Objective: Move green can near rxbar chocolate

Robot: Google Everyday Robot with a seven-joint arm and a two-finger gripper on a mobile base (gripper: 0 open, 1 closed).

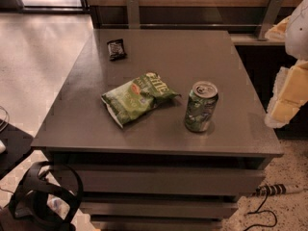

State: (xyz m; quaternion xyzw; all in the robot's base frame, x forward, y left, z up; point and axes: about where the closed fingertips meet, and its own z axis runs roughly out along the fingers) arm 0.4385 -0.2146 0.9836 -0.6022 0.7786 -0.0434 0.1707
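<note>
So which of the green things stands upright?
The green can, a silver-topped cylinder; the green chip bag left of it lies flat. The gripper is at the picture's right edge.

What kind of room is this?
Probably an office snack area: a grey table holds a green can, a chip bag and a small dark snack bar. The gripper hangs off the table's right side.

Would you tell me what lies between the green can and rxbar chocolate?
The camera view shows a chip bag between the green can and rxbar chocolate; the gripper sits at the right edge.
</note>
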